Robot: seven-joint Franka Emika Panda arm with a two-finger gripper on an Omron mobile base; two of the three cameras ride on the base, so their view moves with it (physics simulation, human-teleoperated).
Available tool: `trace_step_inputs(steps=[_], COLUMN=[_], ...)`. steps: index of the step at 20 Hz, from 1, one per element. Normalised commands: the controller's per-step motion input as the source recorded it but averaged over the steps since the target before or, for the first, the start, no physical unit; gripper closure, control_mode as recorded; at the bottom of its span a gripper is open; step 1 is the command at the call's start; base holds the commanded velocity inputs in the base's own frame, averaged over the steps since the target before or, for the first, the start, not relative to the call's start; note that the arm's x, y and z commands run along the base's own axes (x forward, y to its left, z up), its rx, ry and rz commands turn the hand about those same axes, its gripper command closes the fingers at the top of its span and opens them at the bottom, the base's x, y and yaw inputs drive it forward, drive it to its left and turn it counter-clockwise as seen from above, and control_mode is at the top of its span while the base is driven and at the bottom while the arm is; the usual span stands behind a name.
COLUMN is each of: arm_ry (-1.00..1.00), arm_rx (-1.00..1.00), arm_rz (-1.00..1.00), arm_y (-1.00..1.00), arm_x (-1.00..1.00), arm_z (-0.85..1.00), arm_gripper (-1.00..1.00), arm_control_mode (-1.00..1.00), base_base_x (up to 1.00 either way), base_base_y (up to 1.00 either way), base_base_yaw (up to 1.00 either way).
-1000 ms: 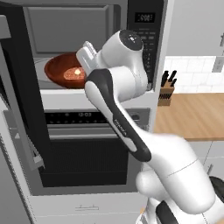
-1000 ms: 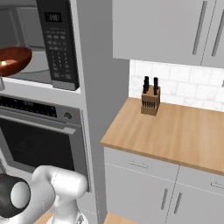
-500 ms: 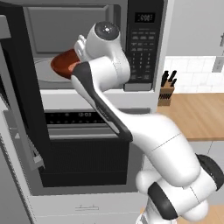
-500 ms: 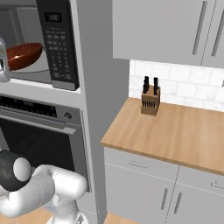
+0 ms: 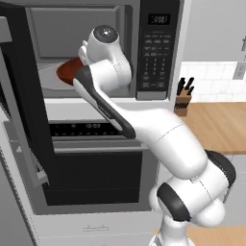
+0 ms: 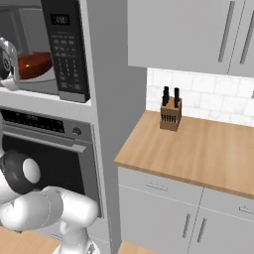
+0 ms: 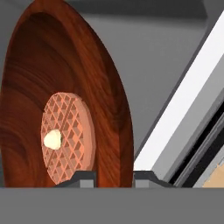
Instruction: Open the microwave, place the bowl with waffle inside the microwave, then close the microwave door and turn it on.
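The gripper [image 7: 114,175] pinches the rim of the bowl [image 7: 65,100], one fingertip [image 7: 83,176] inside the rim and the other outside. The bowl [image 5: 69,71] sits inside the microwave [image 5: 156,48] cavity, over its grey floor, left of the keypad; whether it rests on the floor or hangs just above it cannot be told. A round waffle [image 7: 65,138] with a pale dab on it lies in the bowl. The microwave door [image 5: 21,96] stands swung open to the left of the cavity. The oven [image 5: 96,158] is directly below the microwave. A knife block [image 6: 170,113] stands on the wooden counter [image 6: 208,149] to the right of the microwave.
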Motion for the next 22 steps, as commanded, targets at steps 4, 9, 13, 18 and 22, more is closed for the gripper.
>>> trace_step_inputs(steps=[4,9,13,18,22], arm_ry=[0.00,0.00,-0.02,-0.16,-0.25], arm_rx=[0.02,0.03,0.04,0.01,0.00], arm_rz=[0.00,0.00,0.00,0.00,-0.02], arm_y=[0.15,0.23,0.19,0.29,0.04], arm_x=[0.41,0.57,0.67,0.12,-0.06], arm_z=[-0.24,-0.19,-0.03,-0.01,-0.07], arm_gripper=[1.00,1.00,1.00,-1.00,-1.00], arm_control_mode=[-1.00,-1.00,-1.00,-1.00,-1.00], base_base_x=[0.00,0.00,0.00,0.00,0.00], base_base_y=[0.00,0.00,0.00,0.00,0.00], base_base_yaw=[0.00,0.00,0.00,0.00,0.00])
